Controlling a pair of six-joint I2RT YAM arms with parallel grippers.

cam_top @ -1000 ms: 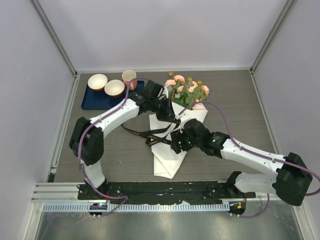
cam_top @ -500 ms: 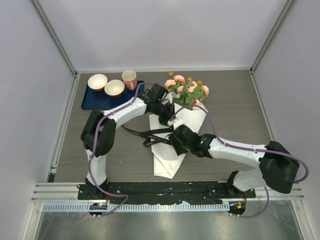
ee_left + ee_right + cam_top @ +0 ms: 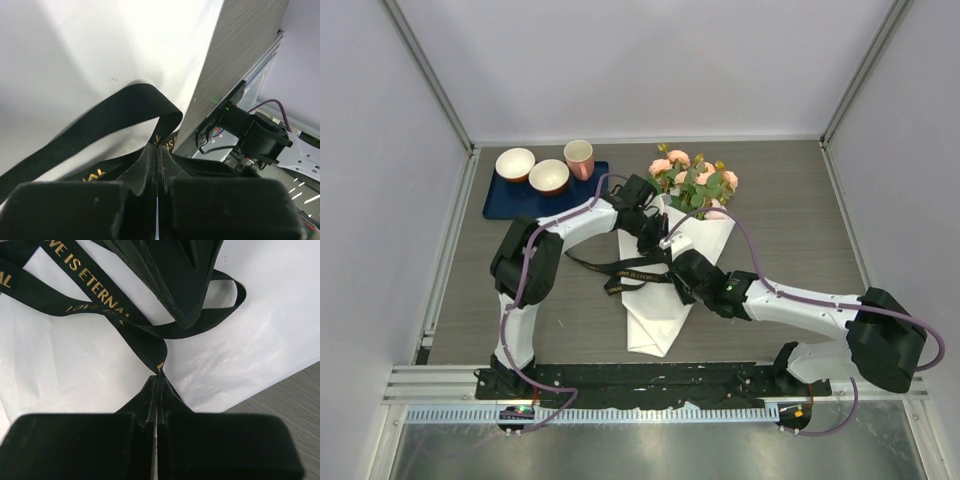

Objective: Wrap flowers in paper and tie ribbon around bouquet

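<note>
My left gripper (image 3: 156, 146) and right gripper (image 3: 157, 377) each clamp the ribbon (image 3: 85, 277) over the bouquet (image 3: 653, 320) — side by side, apparently — so the left can let go.

Black ribbon (image 3: 85, 271) with gold lettering, plain white paper (image 3: 655, 315), pale pink and green flowers (image 3: 692, 178), apparently dark blue mat (image 3: 510, 205)

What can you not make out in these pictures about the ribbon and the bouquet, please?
- Stems of the flowers: top view, hidden inside the paper.
- Full lettering on the ribbon: right wrist view, cut by the left edge and covered by the left gripper; too small in the top view.
- Whether the ribbon passes under the paper: top view, the right gripper and paper hide it.
</note>
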